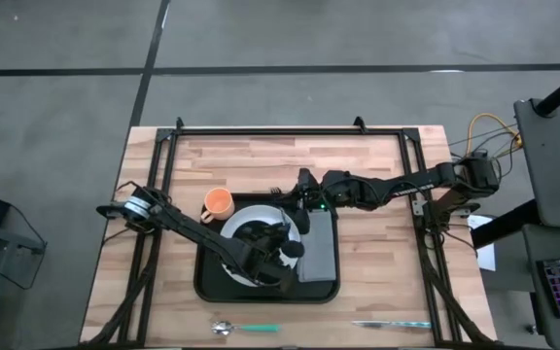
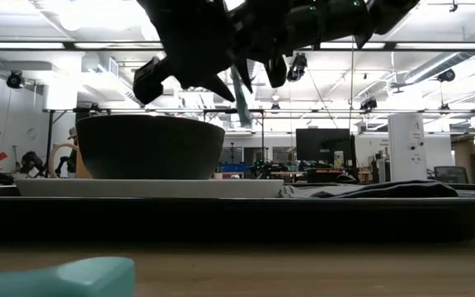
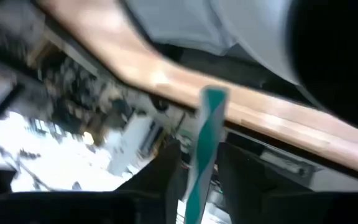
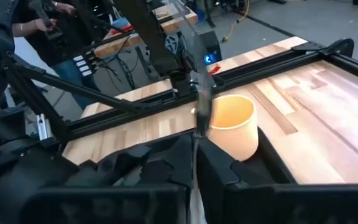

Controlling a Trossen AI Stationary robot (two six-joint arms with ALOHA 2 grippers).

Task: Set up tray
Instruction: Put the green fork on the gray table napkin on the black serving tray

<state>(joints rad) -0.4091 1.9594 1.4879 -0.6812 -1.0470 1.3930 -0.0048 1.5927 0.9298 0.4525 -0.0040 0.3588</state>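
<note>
The black tray (image 1: pixel 207 287) lies mid-table and carries a white plate (image 1: pixel 233 228) with a dark bowl (image 1: pixel 259 233) and a grey folded napkin (image 1: pixel 319 258). My left gripper (image 1: pixel 282 255) hangs over the bowl's right side, shut on a teal-handled utensil (image 3: pixel 205 137). My right gripper (image 1: pixel 299 199) is at the tray's far edge, shut about a thin metal shaft (image 4: pixel 201 93). Whether the shaft and the teal handle are one utensil, I cannot tell. In the low view a teal strip (image 2: pixel 242 89) hangs steeply above the tray (image 2: pixel 221 219). My left gripper pinches the utensil's teal handle (image 3: pixel 194 180) between its two fingers, with the handle running out lengthwise past the fingertips. The utensil is lifted clear of the bowl and tray. My right gripper has the thin metal shaft (image 4: pixel 197 134) in the narrow gap between its fingers. The shaft sticks out beyond the fingertips toward the table's left and is lifted clear.
An orange cup (image 1: pixel 218 203) stands in the tray's far left corner, close in front of my right gripper. A teal-handled spoon (image 1: pixel 246 328) and knife (image 1: pixel 392 324) lie along the near edge. A black frame rims the table. A person stands beyond the left side.
</note>
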